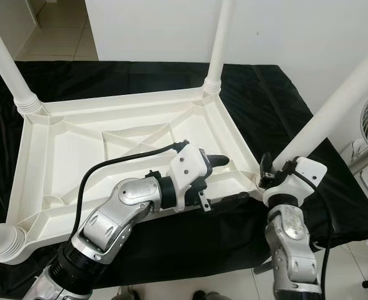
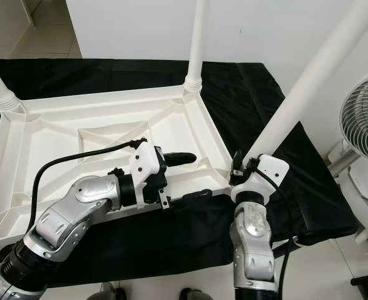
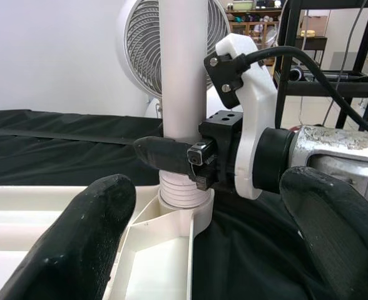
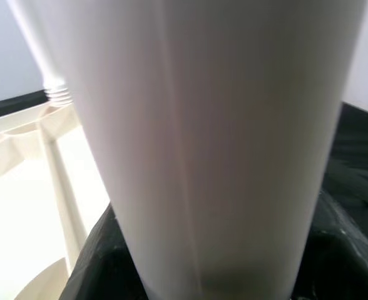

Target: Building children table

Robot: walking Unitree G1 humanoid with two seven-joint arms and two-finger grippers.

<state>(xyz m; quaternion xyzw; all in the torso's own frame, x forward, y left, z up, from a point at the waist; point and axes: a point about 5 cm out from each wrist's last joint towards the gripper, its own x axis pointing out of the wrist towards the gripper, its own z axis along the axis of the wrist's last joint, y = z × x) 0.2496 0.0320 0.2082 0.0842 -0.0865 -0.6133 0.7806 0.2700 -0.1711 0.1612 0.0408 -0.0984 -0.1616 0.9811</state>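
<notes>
White wall [image 1: 284, 31], tiled floor [image 1: 59, 31]

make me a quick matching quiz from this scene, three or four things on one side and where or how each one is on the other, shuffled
Things:
1. right claw
2. left claw
3. table top
4. fan

States:
A. upside down on the black cloth
B. standing on the floor at the robot's right
C. closed around the base of the near right leg
D. open over the table top's near edge

Pairs: 1-C, 2-D, 3-A, 4-B
</notes>
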